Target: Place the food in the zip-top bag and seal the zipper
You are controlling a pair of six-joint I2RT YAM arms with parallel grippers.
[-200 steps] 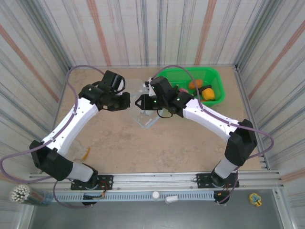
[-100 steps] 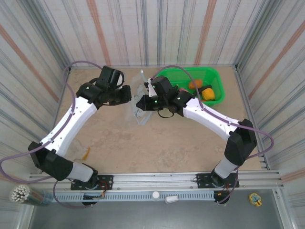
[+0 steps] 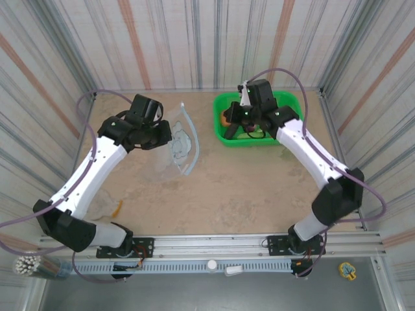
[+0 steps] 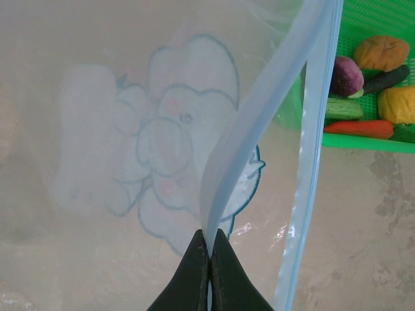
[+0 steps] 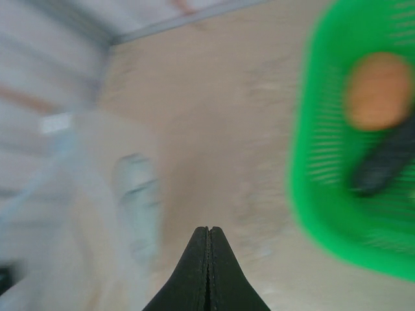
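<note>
while between left fingers (image 4: pixel 194 278), the zipper (image 4: pixel 259 129)

The top view is bright and evenly lit, sharp throughout, with no glare and only faint, soft shadows under the arms on the bench (image 3: pixel 214 188). The left wrist view is equally bright and crisp on the zipper (image 4: pixel 259 149), though the elephant print looks milky through the clear zip-top bag (image 4: pixel 97 129), and small white glints sit on the plastic low at the right. The right wrist view is heavily smeared by blur: the green basket (image 5: pixel 311 181), the orange round piece (image 5: pixel 377 91) and the pale bag at the left lack clean edges, and only the right gripper (image 5: pixel 209 232) is sharp.
</note>
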